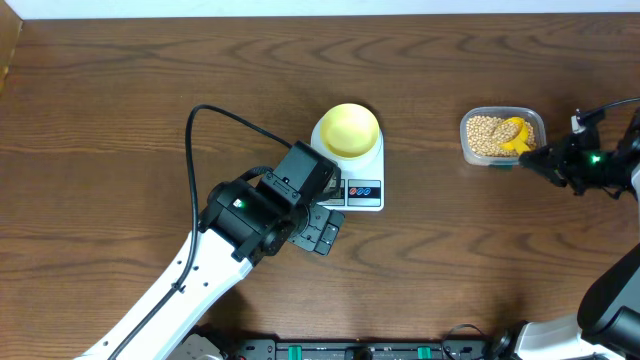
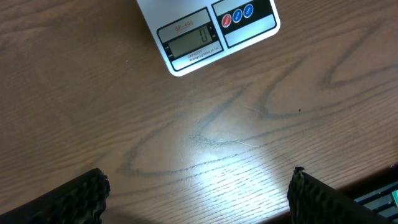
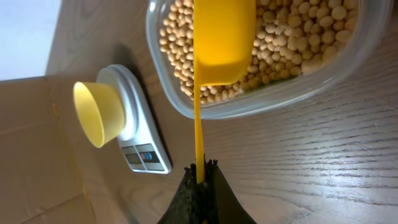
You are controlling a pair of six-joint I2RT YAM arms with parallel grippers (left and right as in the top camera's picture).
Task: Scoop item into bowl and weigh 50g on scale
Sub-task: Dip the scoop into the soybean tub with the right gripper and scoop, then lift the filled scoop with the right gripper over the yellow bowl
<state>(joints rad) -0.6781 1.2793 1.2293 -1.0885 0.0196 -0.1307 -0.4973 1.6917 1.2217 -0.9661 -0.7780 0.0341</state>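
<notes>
My left tool: wide open, holding nothing. It hangs over the tabletop, just in front of the scale.
My right tool: pinched tight on the thin handle of the yellow scoop.
Scoop: its cup is down in the clear tub, lying on the beans.
Beans: small, round and tan, piled in the tub. The tub is over on my right side, well apart from the scale.
Bowl: small and pale yellow, sitting on the back part of the scale.
Scale: white, flat on the tabletop. Its little screen shows 0, and the coloured buttons are beside the screen.
</notes>
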